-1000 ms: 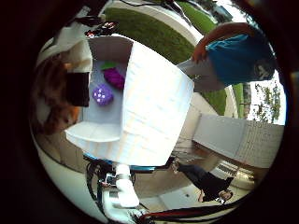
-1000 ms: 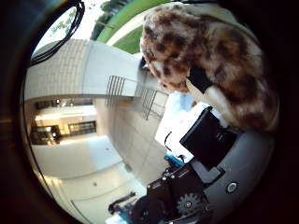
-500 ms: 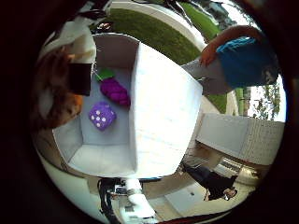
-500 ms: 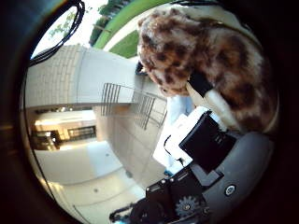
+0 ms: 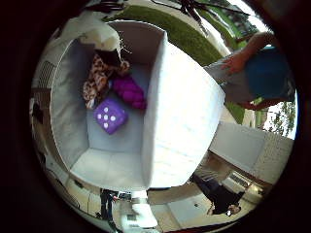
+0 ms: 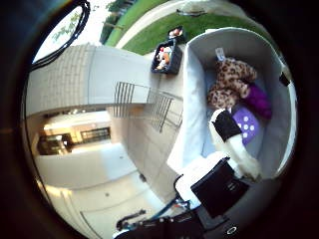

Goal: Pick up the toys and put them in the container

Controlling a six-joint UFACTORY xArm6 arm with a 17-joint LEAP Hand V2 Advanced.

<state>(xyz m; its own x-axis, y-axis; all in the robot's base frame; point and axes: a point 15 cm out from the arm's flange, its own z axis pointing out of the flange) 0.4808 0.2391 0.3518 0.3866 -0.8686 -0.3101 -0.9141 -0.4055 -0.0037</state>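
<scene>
While the spotted plush toy [image 6: 228, 80] lies inside the grey container [image 5: 180, 121] beside a magenta toy [image 5: 129, 92] and a purple die [image 5: 111, 116], three toys look delivered. The hand [image 6: 234, 149] hangs above the bin, fingers straight, holding nothing. At about 11 o'clock from the bin, a dark crate [image 6: 167, 57] on the pavement by the grass [image 6: 149, 37] holds more toys, so work probably remains. Pale walls and a railing [image 6: 144, 107] stand nearby.
</scene>
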